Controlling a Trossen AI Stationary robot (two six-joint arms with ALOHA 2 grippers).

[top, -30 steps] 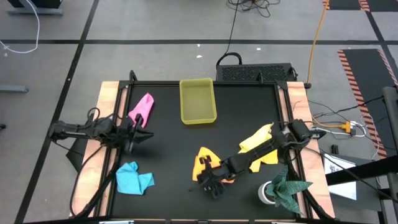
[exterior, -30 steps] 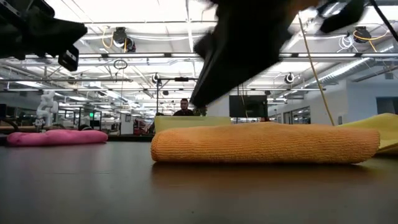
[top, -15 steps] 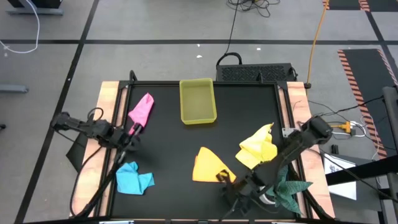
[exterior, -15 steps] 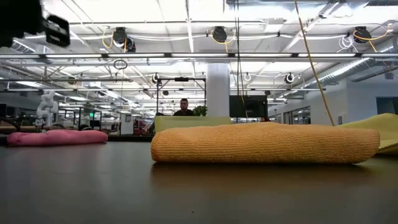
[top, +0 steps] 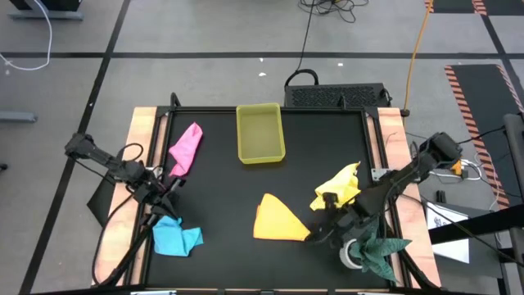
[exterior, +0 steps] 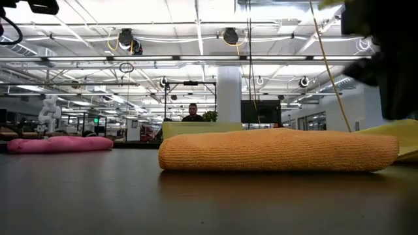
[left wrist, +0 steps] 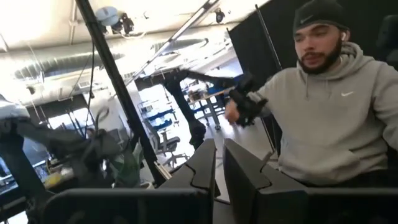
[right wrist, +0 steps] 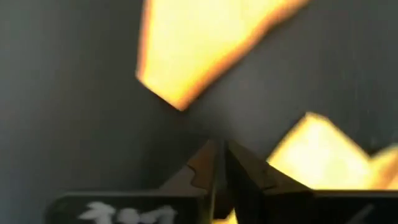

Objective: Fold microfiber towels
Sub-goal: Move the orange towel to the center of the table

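the right fingers (top: 321, 232) hung pinched together, empty, just beside the folded orange towel (top: 278, 220); yellow towel (top: 337, 188) lay just beyond.

Four microfiber towels spread around the yellow tray (top: 260, 133).

Near the tray's left side lies the pink towel (top: 186, 147), bunched long and narrow. The orange towel (top: 278, 220), folded flat into a triangle, lies below the tray. Crumpled, the yellow towel (top: 340, 188) lies lower right. The light blue towel (top: 175, 235) is rumpled, lower left.
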